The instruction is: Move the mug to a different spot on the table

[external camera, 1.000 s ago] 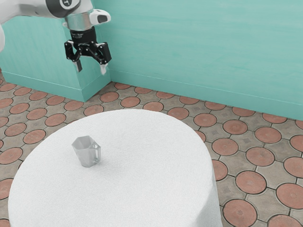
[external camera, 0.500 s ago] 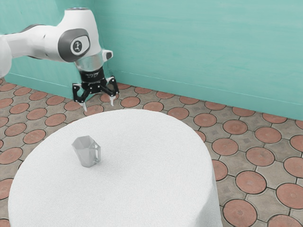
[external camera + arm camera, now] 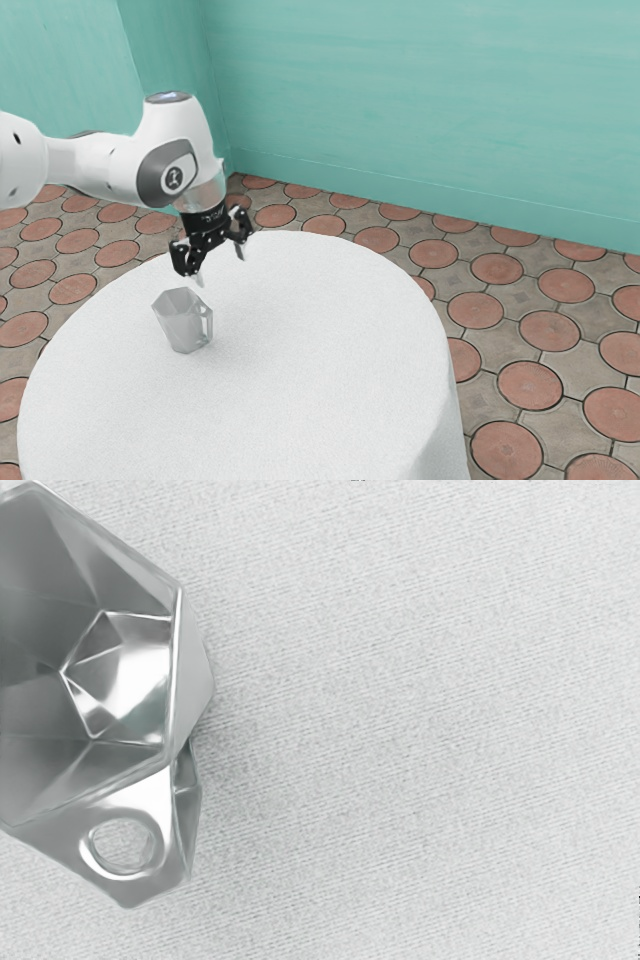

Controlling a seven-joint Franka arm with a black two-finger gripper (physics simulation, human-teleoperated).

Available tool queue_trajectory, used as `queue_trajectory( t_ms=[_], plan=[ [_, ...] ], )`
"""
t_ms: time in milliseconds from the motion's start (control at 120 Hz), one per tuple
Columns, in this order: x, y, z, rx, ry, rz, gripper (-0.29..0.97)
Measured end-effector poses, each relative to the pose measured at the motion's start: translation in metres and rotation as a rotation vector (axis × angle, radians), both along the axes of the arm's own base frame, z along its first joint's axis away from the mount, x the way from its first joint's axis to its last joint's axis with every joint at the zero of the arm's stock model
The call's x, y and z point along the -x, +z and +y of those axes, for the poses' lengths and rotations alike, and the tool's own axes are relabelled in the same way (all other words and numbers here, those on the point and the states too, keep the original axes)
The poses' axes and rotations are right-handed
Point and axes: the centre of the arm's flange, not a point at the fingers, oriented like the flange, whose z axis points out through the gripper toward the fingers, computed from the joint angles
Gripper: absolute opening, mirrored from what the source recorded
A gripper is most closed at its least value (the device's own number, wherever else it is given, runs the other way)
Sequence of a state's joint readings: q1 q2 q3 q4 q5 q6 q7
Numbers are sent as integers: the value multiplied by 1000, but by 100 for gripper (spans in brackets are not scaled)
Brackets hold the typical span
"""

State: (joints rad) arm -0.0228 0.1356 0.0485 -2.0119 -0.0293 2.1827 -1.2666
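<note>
Down from high against the teal wall [image 3: 420,90] the gripper [image 3: 219,266] had dropped until it hung just over the round white table [image 3: 330,400], jaws spread wide and holding nothing. Close below it the faceted grey mug [image 3: 183,320] stood upright, untouched, near the table's edge at the exterior view's left.

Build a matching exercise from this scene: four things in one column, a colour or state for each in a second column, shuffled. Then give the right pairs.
Things:
1. mug
2. gripper
3. table
4. wall

Colour or state:
A. teal
B. open, holding nothing
C. silvery, standing upright
D. white, round

Pairs: 1-C, 2-B, 3-D, 4-A
</note>
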Motion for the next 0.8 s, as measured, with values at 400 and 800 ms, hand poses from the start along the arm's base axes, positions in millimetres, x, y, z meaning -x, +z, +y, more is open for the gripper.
queue_trajectory(
  t_ms=[400,800],
  plan=[
    [24,-41,1,-23,249,5,68],
    [27,-67,1,-38,397,26,68]
  ],
)
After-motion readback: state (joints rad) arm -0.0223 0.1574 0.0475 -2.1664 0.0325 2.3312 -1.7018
